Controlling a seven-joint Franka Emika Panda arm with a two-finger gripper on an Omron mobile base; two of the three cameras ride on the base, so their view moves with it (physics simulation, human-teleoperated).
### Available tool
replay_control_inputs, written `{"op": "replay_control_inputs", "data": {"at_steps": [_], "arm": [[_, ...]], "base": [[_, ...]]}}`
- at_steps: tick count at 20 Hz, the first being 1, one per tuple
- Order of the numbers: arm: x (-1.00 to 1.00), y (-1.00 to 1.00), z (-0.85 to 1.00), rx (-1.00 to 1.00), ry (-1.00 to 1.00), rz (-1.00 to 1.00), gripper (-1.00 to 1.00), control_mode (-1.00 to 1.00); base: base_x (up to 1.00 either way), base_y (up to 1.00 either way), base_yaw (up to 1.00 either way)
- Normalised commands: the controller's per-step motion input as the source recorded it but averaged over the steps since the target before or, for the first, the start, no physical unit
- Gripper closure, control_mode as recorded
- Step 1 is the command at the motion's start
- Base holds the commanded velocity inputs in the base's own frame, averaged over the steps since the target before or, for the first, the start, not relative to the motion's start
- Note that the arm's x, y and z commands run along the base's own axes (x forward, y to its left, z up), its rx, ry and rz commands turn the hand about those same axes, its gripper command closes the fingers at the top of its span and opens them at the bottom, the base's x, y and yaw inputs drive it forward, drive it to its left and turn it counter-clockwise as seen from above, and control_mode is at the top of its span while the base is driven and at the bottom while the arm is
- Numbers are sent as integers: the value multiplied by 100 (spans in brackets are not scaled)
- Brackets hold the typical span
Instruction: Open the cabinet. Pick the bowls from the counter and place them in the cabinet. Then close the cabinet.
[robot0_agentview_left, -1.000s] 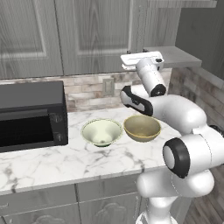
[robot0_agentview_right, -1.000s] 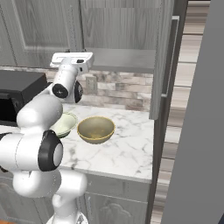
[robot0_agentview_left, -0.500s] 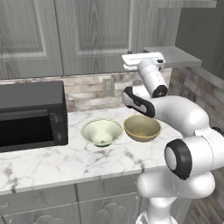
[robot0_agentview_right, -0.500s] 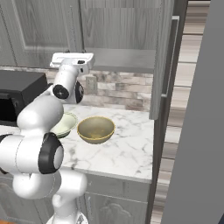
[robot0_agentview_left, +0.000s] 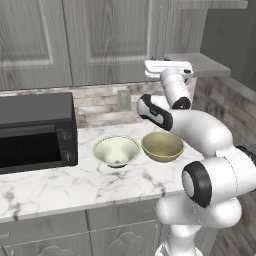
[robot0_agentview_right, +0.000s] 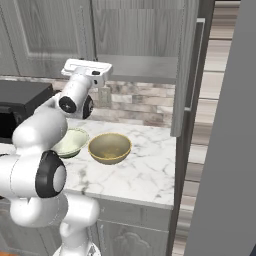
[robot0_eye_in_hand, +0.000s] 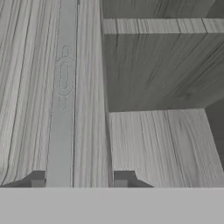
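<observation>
With the white arm hardly moved, its gripper (robot0_eye_in_hand: 78, 179) has stayed at the half-open grey wood-grain wall cabinet (robot0_agentview_left: 110, 40), fingertips apart astride a pale strip (grasp: cannot tell), so the cream patterned bowl (robot0_agentview_left: 116, 150) and tan bowl (robot0_agentview_left: 162, 145) wait below it on the white marble counter (robot0_agentview_left: 75, 185).

We're seeing grey wood grain on the cabinet (robot0_agentview_left: 100, 40), white marble with grey veins on the counter (robot0_agentview_left: 75, 185), one pale cream bowl (robot0_agentview_left: 116, 150), one tan-olive bowl (robot0_agentview_left: 162, 146), a black microwave (robot0_agentview_left: 35, 132), beige-grey brick on the backsplash (robot0_agentview_right: 135, 105).
</observation>
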Motion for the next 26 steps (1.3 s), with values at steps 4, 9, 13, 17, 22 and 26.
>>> {"op": "replay_control_inputs", "data": {"at_steps": [4, 9, 13, 17, 22, 26], "arm": [[-40, -16, -9, 7, -1, -29, 100, -100], [-100, -9, 9, 17, -9, -27, 100, -100], [-100, -36, 20, 24, -3, -25, 100, -100], [-100, -6, 37, 24, -2, -25, 100, -100], [-100, 0, 31, 22, -3, -21, 100, -100], [-100, 24, 3, 17, -4, -18, 100, -100]], "base": [[0, 0, 0], [0, 0, 0], [0, 0, 0], [0, 0, 0], [0, 0, 0], [0, 0, 0]]}}
